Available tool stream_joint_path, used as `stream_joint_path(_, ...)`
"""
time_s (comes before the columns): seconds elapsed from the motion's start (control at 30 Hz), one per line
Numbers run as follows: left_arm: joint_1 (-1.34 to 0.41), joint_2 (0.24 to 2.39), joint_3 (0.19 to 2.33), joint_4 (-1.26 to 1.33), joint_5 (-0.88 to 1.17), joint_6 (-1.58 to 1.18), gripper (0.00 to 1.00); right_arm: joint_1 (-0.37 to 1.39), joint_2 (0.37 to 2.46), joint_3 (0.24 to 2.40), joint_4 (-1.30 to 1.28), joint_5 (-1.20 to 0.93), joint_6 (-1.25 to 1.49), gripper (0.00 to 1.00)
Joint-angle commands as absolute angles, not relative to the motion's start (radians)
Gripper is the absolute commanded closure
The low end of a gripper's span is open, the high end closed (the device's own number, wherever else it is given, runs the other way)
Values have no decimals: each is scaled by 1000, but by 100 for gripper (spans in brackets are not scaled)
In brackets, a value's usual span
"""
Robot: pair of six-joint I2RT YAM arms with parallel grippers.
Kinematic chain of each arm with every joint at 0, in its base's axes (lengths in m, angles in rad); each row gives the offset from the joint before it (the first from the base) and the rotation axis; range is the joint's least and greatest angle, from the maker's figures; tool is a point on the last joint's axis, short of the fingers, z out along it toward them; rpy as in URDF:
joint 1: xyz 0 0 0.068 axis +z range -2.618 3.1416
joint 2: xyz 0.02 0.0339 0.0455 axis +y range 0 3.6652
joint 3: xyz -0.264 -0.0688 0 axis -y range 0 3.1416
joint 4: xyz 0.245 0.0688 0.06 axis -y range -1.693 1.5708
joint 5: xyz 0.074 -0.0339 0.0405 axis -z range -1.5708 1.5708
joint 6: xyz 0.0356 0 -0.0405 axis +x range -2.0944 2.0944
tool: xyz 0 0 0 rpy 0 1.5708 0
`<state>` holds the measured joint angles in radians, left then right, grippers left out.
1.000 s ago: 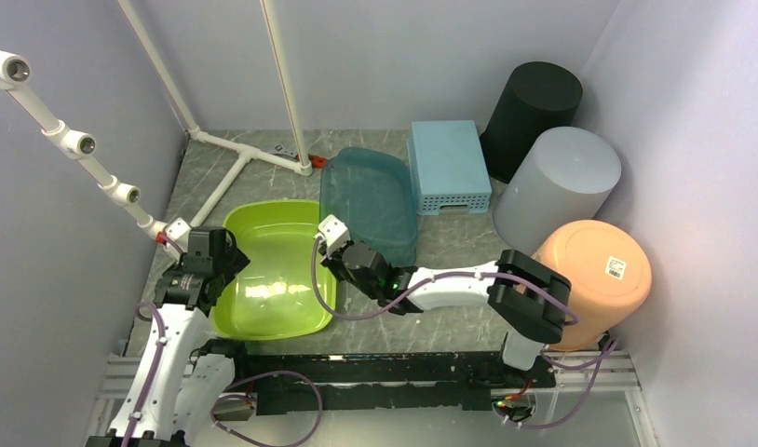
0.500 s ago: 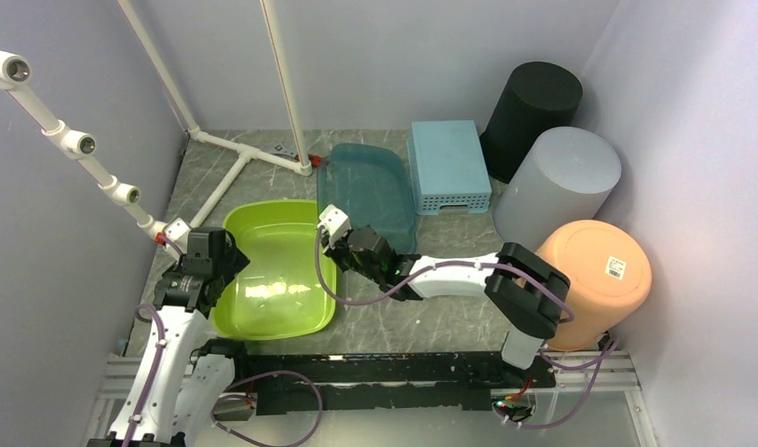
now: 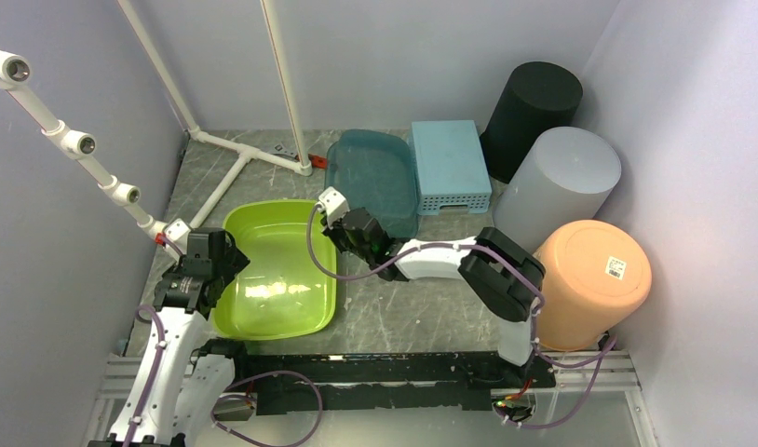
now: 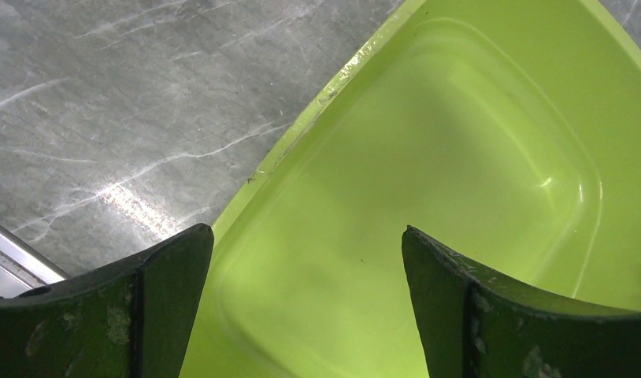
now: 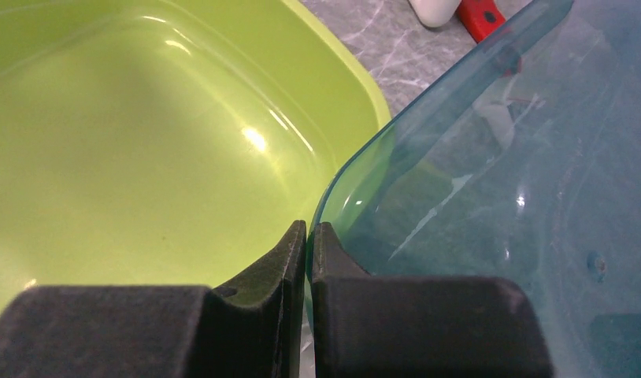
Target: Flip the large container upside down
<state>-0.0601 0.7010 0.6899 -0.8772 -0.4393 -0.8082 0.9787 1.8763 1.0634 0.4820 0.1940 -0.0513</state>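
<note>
Teal, see-through plastic marks the tub (image 3: pixel 375 182) that I take to be the large container. In the top view it sits just above the centre of the frame, just beside the lime-green basin (image 3: pixel 273 279) at lower left and touching or nearly touching the pale blue perforated box (image 3: pixel 447 163) on its right. The right gripper (image 3: pixel 349 228) reaches in from the lower right to the tub's near-left corner. The left gripper (image 3: pixel 208 265) hangs over the basin's left rim and carries nothing.

The left wrist view shows the two dark fingers spread wide. Between them there is only the basin's floor and rim, and grey marbled table (image 4: pixel 105 118) fills the upper left.

In the right wrist view the fingers are pinched almost together at bottom centre, clamped on the thin edge of the teal tub. That edge climbs toward the upper right, so the tub looks tipped, though I cannot tell how far it is off the table. The basin fills the left of the frame.

The step in hand looks like setting the tub down towards the back, so the lift is already past. The next move calls for opening the right gripper to release that pinched corner. The grip must let go of the slick, narrow rim, and the tub must clear the blue box.
</note>
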Motion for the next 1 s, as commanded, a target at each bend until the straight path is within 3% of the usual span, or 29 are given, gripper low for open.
stream_joint_path(0.0,-56,684,683,-862,-448,-825,5,936,1908,1140,506,130,-126,100)
stream_joint_path(0.17,-55,672,683,-858,-455,-821,5,887,1928,1162,474,42,-167,99)
stream_joint_path(0.47,-56,683,678,-846,-450,-822,5,825,1972,1249,317,-74,-116,75)
stream_joint_path(0.6,-55,682,686,-852,-453,-817,5,818,1972,1268,309,-27,-78,64)
stream_joint_path(0.97,-56,650,702,-880,-455,-811,5,808,1806,1233,193,22,134,63)
